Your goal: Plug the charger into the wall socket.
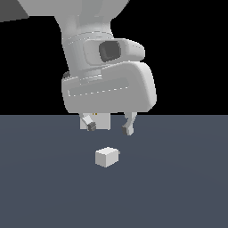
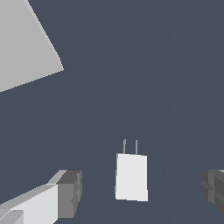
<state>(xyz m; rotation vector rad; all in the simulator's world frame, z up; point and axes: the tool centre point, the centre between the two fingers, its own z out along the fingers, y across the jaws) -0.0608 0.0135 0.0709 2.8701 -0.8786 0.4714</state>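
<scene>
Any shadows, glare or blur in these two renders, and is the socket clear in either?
Exterior view: flat light, no glare or cast shadow under the charger; the wall socket is mostly hidden behind the fingers. Wrist view: sharp; charger prongs are thin but visible.

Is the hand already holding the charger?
No, the charger lies on the floor between the open fingers of the hand, touching neither.

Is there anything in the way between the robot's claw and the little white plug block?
Nothing visible. The open gripper hangs above the charger, which lies alone on the floor. In the wrist view the charger sits between the two fingers with only bare floor around it.
</scene>
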